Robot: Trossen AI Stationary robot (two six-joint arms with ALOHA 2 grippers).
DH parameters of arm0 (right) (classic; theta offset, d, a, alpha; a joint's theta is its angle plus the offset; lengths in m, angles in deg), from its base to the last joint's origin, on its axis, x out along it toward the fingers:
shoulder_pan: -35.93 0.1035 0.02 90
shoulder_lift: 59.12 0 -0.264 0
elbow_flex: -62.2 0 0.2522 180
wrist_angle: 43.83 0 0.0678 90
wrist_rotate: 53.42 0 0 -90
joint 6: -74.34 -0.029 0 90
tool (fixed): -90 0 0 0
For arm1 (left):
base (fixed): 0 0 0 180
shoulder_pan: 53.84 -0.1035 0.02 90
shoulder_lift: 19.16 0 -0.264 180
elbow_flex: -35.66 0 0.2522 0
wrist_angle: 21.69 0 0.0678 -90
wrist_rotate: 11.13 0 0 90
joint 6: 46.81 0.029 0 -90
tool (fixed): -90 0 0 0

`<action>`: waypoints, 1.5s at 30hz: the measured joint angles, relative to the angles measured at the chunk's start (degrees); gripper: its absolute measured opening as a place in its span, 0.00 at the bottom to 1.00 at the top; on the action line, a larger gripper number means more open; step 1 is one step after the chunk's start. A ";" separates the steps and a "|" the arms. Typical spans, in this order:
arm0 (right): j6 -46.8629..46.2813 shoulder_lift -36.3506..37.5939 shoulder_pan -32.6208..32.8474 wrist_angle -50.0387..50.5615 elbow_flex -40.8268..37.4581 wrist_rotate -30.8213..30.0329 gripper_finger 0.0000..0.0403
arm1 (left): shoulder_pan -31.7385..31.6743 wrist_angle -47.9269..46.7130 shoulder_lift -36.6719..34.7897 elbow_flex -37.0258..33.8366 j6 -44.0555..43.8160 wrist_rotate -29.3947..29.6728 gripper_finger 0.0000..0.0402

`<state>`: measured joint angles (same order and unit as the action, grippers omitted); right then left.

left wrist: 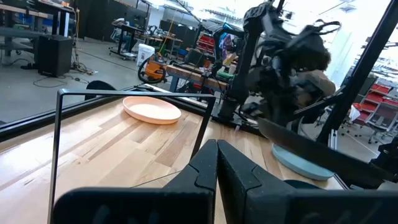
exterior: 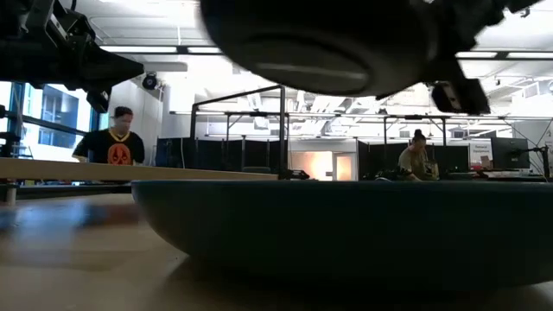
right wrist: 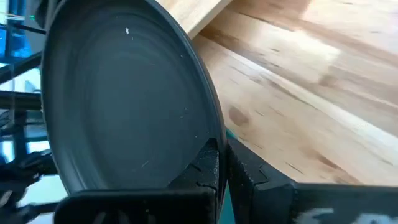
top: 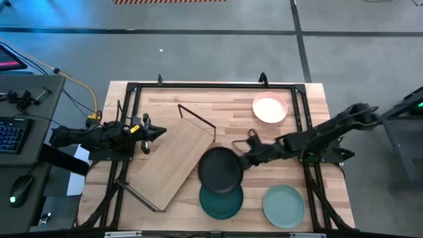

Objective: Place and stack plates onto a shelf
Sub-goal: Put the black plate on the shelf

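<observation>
My right gripper (top: pixel 246 158) is shut on the black plate (top: pixel 220 170), which hovers over the dark teal plate (top: pixel 221 201) near the table's near edge. In the low view the black plate's underside (exterior: pixel 320 34) hangs above the teal plate (exterior: pixel 346 225). The sage green plate (top: pixel 284 205) lies flat to the teal one's right. The cream plate (top: pixel 270 108) lies flat by the far right corner. The shelf (top: pixel 178 162) lies slantwise on the tabletop, its rod frames sticking out at both ends. My left gripper (top: pixel 157 132) waits shut at the shelf's left. My right gripper pinches the black plate's rim (right wrist: pixel 208 134) on the side facing the table's right. One finger lies on the plate's inner face, the other under it. The fingers come slanting down from the right. The plate is lifted clear, above the teal plate.
A black metal frame (top: pixel 211 84) runs round the butcher-block tabletop. The shelf's upright rod frame (left wrist: pixel 130 93) stands between my left gripper (left wrist: pixel 216 162) and the cream plate (left wrist: pixel 152 110). People sit in the room beyond the table (exterior: pixel 112 138).
</observation>
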<state>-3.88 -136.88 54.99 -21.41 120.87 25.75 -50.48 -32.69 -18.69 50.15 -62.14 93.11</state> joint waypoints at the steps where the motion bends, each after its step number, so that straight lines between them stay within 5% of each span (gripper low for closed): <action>1: -0.33 -2.55 0.37 0.63 2.41 -1.03 0.00 | 0.01 0.01 -0.01 0.00 0.01 0.00 0.00; 9: -1.31 -18.74 -0.93 7.79 19.62 -3.85 0.00 | 0.00 0.00 0.00 0.00 0.02 0.01 0.00; 15: -2.93 -24.81 -1.48 8.70 25.35 -3.81 0.00 | 0.00 0.00 -0.02 0.00 0.00 0.00 0.00; 45: -6.84 -25.74 -1.82 7.81 25.50 -6.87 0.00 | 0.02 0.02 0.00 0.00 0.00 0.00 0.00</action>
<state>-10.72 -162.62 53.17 -13.60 146.37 18.88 -50.46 -32.66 -18.70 50.15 -62.14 93.11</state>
